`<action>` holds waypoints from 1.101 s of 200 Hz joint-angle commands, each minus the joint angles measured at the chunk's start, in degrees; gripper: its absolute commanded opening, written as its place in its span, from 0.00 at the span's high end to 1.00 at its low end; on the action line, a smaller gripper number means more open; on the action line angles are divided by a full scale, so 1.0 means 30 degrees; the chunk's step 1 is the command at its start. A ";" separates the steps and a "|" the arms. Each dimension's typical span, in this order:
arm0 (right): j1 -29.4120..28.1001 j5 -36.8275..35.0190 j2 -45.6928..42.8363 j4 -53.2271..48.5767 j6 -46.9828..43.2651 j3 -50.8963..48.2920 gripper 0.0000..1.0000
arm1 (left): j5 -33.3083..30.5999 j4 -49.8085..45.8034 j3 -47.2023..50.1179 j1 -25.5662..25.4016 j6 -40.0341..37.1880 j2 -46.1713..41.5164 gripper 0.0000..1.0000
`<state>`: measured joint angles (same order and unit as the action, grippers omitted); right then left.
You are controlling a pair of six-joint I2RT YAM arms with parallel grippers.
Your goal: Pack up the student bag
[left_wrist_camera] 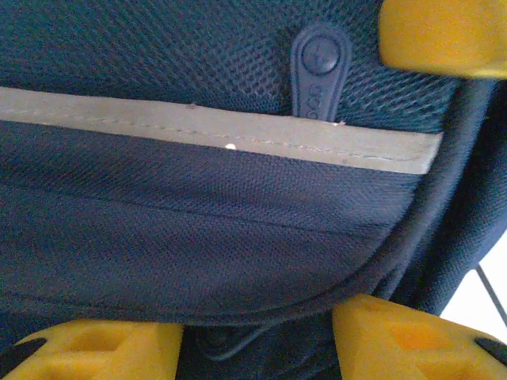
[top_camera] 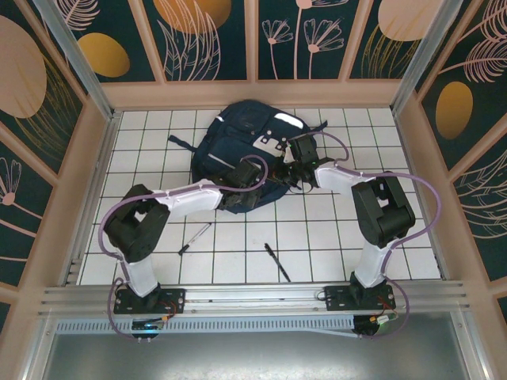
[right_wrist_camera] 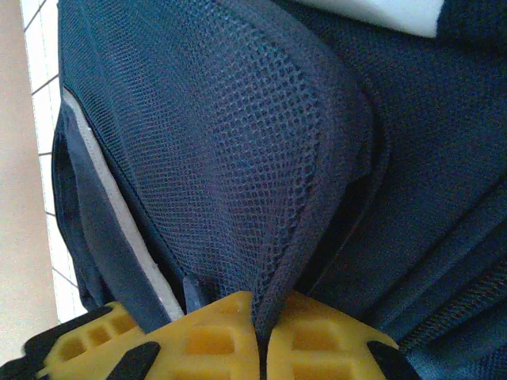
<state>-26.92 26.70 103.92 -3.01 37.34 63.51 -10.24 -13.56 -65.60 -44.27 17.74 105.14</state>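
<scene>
Student bag (top_camera: 230,134) flat, long axis near-to-far

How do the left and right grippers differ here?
The left gripper is open, its jaws apart and gripping nothing; the right gripper is shut. The left gripper faces a grey stripe and zipper pull on the student bag; the right gripper pinches a fold of its mesh. Both are at the bag.

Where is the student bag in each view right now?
Top external: student bag at far centre.
Left wrist: its navy panel at centre.
Right wrist: its mesh fold pinched by the right gripper, bottom centre.
Shared landmark: the grey reflective stripe.
</scene>
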 commanded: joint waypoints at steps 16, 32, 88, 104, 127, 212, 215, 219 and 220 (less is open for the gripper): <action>-0.0200 0.1940 -0.0335 -0.0990 -0.1005 0.0468 1.00 | 0.0054 0.1208 -0.0564 0.0222 -0.1937 0.1090 0.63; -0.0165 0.2057 -0.0364 -0.1077 -0.1215 0.0417 1.00 | 0.0647 0.1817 -0.0158 0.0221 -0.2321 0.0652 0.82; 0.0658 0.2393 -0.0540 -0.2294 -0.2516 0.0456 1.00 | 0.3009 0.4371 0.2717 0.0562 -0.4494 -0.3831 1.00; 0.0837 0.2595 -0.0586 -0.2492 -0.2939 0.0453 1.00 | 0.4704 0.4677 0.3189 0.0810 -0.5156 -0.4460 1.00; 0.1112 0.2724 -0.0568 -0.2726 -0.3670 0.0424 1.00 | 0.7216 0.5082 0.4012 0.1173 -0.5470 -0.4834 1.00; 0.1691 0.4167 -0.0224 -0.3028 -0.5132 0.0596 1.00 | 0.9683 0.5636 0.4863 0.2377 -0.6517 -0.5558 1.00; 0.1701 0.4152 -0.0195 -0.3054 -0.5176 0.0591 1.00 | 0.9661 0.5616 0.4907 0.2399 -0.6563 -0.5580 1.00; 0.1714 0.4124 -0.0194 -0.3091 -0.5242 0.0599 1.00 | 0.9592 0.5605 0.4973 0.2444 -0.6605 -0.5610 1.00; 0.1725 0.4116 -0.0205 -0.3096 -0.5256 0.0599 1.00 | 0.9564 0.5605 0.4968 0.2463 -0.6595 -0.5636 1.00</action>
<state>-22.13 36.62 103.74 -8.51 25.58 64.03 16.27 2.15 -50.89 -37.82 1.45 90.85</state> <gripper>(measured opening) 0.060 0.017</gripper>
